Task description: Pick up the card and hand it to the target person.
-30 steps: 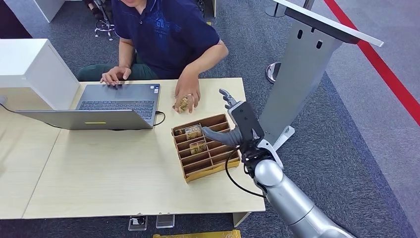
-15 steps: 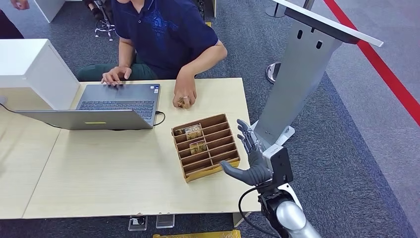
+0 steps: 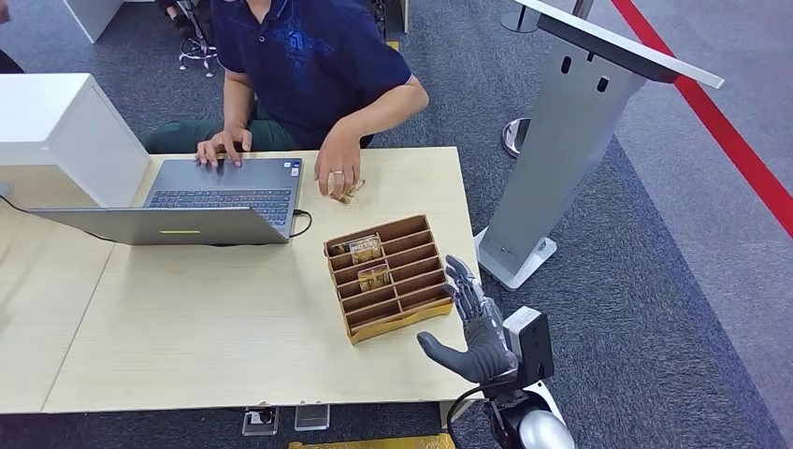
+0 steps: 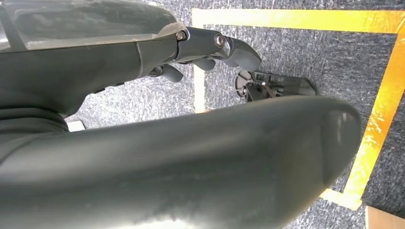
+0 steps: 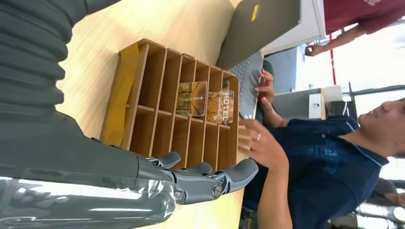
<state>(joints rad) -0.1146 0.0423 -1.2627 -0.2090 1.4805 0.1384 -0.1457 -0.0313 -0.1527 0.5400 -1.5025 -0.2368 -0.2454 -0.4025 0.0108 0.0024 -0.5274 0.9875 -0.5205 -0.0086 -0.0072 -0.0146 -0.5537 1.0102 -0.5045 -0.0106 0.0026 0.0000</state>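
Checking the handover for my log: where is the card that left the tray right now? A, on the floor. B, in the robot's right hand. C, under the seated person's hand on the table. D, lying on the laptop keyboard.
C: the card sits under the person's hand on the table, while the right hand holds nothing, fingers apart.

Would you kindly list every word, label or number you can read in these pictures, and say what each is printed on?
"HOTEL": on the card standing in the wooden organizer.
Print on the neighbouring card: too small to read.
Sticker on the laptop: too blurred to read.
Nothing else readable.
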